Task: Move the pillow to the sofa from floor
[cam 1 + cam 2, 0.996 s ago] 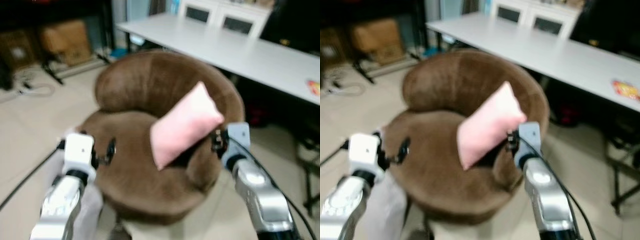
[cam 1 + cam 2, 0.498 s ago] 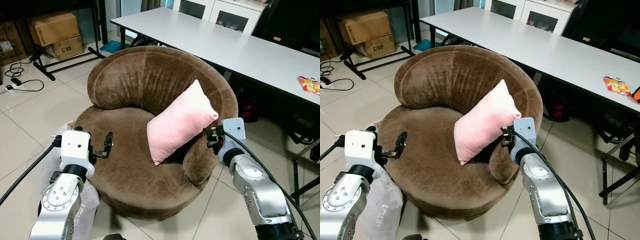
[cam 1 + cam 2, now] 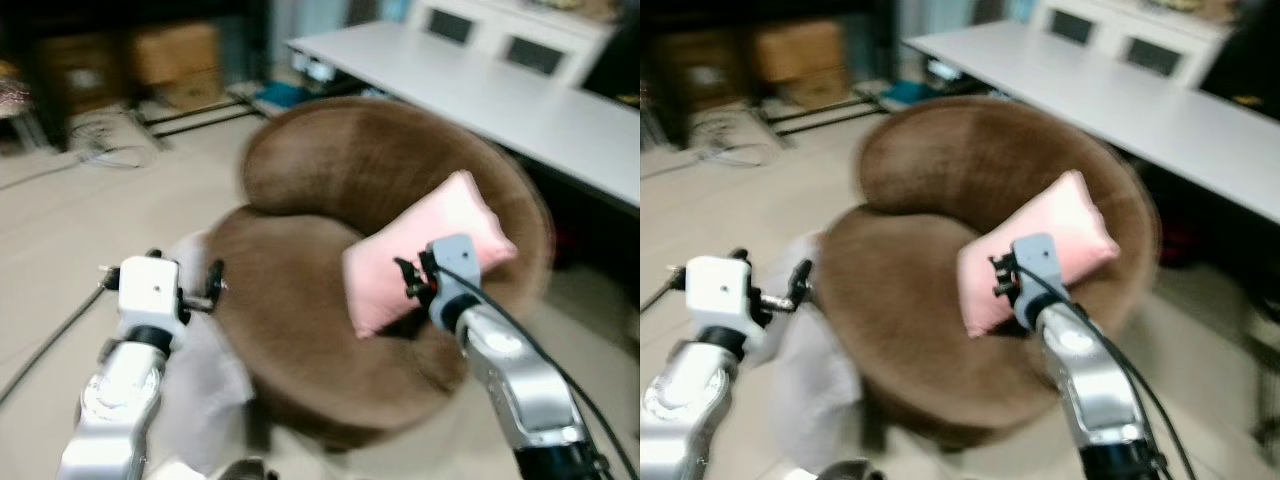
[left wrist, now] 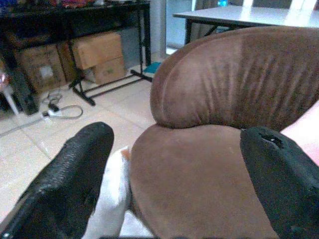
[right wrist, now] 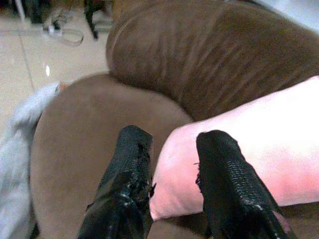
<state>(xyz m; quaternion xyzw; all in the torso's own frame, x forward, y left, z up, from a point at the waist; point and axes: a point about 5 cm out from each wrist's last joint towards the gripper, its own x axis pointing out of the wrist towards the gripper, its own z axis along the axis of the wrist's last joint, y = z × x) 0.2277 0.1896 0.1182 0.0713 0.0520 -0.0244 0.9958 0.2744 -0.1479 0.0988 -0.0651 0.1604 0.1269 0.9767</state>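
Observation:
A pink pillow (image 3: 450, 215) lies tilted on the round brown sofa (image 3: 330, 170), leaning against its right side. My right gripper (image 3: 405, 280) is raised in front of the pillow's lower edge. In the right wrist view its black fingers (image 5: 129, 169) stand open, with the pillow (image 5: 249, 144) just past their tips and nothing held between them. My left gripper (image 3: 212, 285) hovers at the sofa's left rim, apart from the pillow. Its fingers (image 4: 75, 169) are spread wide and point across the seat.
A long white table (image 3: 500, 90) runs behind the sofa on the right. Cardboard boxes (image 3: 170, 55) and floor cables (image 3: 110, 150) lie at the back left. A pale cloth or bag (image 3: 200, 390) sits on the tiled floor against the sofa's left front.
The whole picture has shifted and blurred, so the camera has moved. My right gripper now stands in front of the pillow's lower edge instead of beside the sofa's arm.

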